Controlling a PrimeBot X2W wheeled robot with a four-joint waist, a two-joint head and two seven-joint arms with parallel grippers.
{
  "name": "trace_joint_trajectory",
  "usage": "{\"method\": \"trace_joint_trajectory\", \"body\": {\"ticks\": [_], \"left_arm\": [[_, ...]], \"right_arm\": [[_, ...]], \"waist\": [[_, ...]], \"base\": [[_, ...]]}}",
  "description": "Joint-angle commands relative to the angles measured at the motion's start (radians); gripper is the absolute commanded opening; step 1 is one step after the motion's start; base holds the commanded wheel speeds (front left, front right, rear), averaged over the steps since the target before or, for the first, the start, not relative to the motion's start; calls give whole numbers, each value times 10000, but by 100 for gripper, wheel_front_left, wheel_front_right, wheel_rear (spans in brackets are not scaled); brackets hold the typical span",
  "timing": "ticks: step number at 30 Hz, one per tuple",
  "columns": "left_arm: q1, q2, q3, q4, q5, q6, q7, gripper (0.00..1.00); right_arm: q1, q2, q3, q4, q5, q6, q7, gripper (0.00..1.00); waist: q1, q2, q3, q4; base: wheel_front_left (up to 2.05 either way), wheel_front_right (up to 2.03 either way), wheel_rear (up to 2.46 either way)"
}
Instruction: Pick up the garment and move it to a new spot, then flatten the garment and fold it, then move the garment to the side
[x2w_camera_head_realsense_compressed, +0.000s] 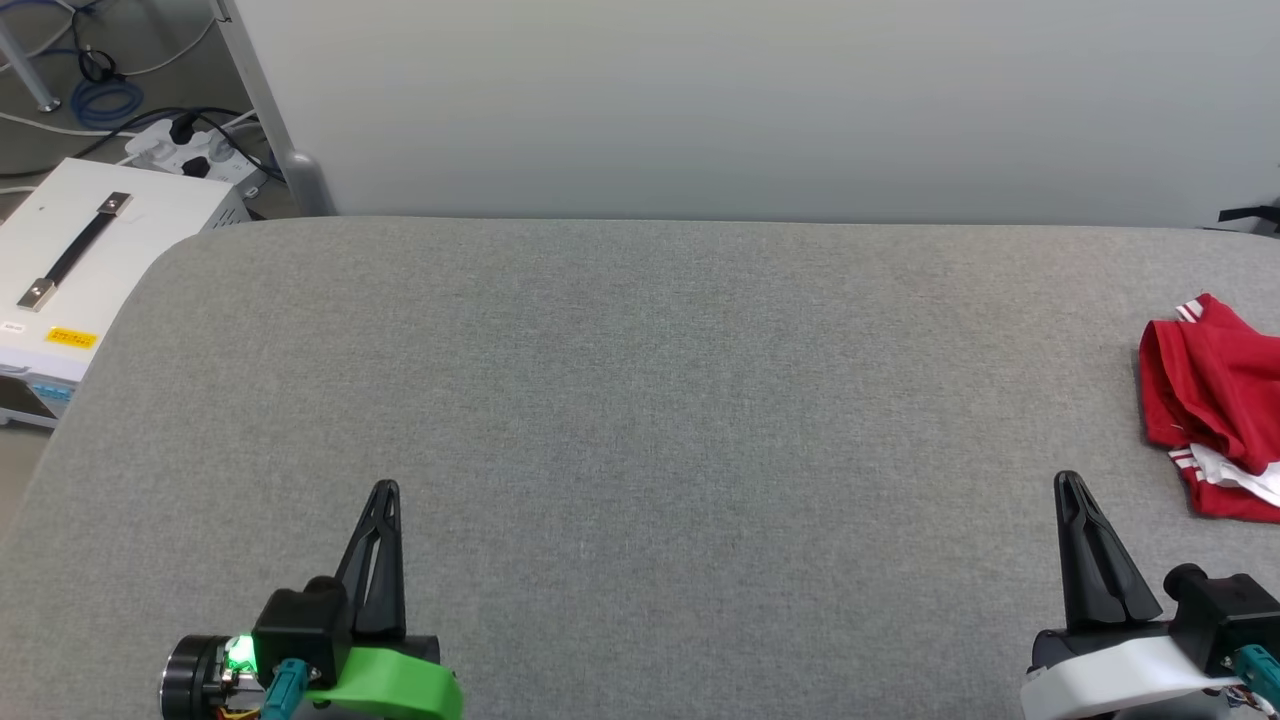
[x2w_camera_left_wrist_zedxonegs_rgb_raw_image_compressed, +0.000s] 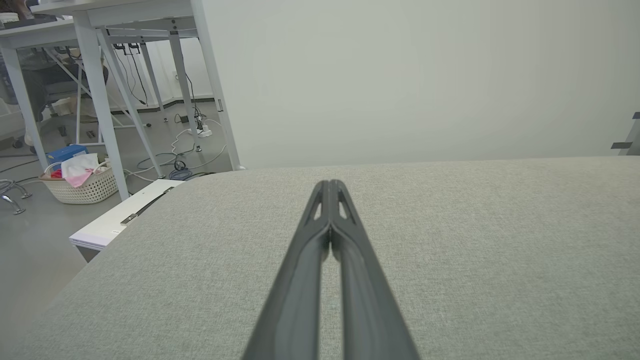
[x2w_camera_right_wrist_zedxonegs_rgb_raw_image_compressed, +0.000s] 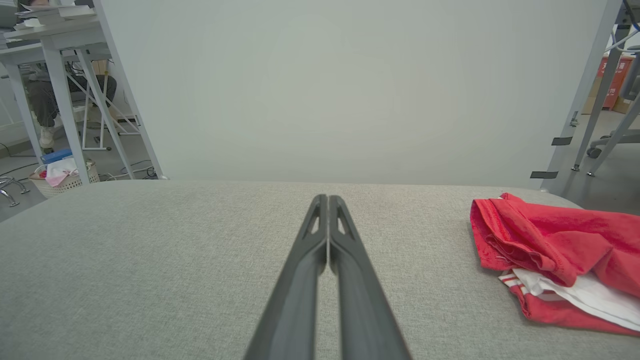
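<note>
No legible text, yellow sticker (x2w_camera_head_realsense_compressed: 72, 338) on white case (x2w_camera_head_realsense_compressed: 100, 260) too small to read

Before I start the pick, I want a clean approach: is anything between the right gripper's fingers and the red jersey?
Nothing visible. Bare grey fabric table surface separates the shut right gripper from the crumpled red-and-white jersey, lying ahead to its right.

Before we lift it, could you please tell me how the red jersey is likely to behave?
The red jersey lies crumpled in soft folds, so it will probably droop when lifted. Pushed across the grey fabric surface, it would likely bunch rather than slide.
</note>
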Motion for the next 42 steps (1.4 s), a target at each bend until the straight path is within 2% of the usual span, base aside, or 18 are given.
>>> {"method": "trace_joint_trajectory", "body": {"ticks": [1, 42], "left_arm": [[-27, -15, 24, -3, 19, 0, 73, 0], [-299, -151, 194, -36, 193, 5, 895, 0]], "right_arm": [[-35, 4, 9, 8, -47, 2, 74, 0], [-368, 45, 95, 85, -486, -1, 884, 0]], "waist": [[0, 0, 0, -6], [0, 0, -33, -156]], "base": [[0, 0, 0], [0, 0, 0]]}}
